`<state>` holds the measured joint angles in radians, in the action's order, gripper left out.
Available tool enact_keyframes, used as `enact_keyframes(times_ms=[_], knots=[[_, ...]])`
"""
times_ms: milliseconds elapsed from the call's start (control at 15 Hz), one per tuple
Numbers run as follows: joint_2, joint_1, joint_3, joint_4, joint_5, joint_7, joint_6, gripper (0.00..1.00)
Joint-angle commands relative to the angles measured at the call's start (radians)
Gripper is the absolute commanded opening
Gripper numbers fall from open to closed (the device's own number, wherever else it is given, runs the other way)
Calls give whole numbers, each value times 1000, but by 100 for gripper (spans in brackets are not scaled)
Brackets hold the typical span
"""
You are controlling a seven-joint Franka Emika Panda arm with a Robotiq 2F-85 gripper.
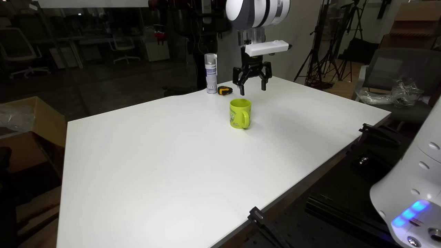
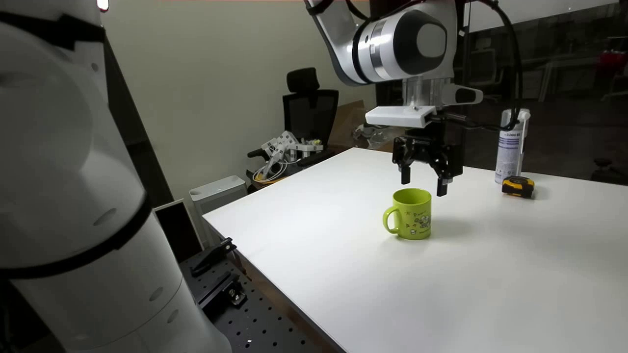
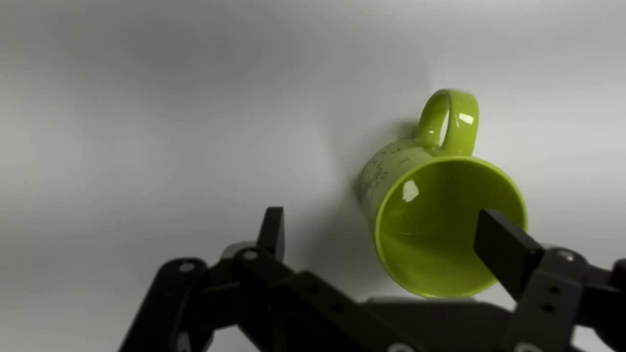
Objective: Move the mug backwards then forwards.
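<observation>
As the gripper (image 1: 253, 91) hovers, jaws parted, empty, centre it over the mug (image 3: 435, 222), handle (image 3: 464, 122) facing the robot-side tabletop edge (image 2: 279, 285), before lowering!

Mug (image 3: 433, 244): glossy, glazed in appearance; sharp highlights on the handle and inner wall. Worktop (image 1: 144, 172): smooth, white, low-sheen. End effector (image 2: 423, 188): predominantly matt black. Arm covers (image 2: 108, 299): smooth white shell, satin finish, plastic in appearance. Wrist coupling (image 2: 416, 93): bare metal, shiny. Box (image 1: 51, 119): matt brown cardboard; film (image 1: 19, 117) inside it: clear, crinkled, shiny plastic. Mounting plate (image 2: 255, 314): dark, perforated, matt. Tape measure (image 2: 518, 187): black and yellow casing, plastic in appearance.
</observation>
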<state>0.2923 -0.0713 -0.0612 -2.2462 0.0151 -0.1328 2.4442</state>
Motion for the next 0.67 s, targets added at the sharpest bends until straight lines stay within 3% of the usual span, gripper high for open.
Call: enact_keyframes(times_ms=[0, 600], knots=[[29, -4, -6, 1, -14, 36, 22, 100], [140, 2, -30, 83, 9, 32, 52, 100]])
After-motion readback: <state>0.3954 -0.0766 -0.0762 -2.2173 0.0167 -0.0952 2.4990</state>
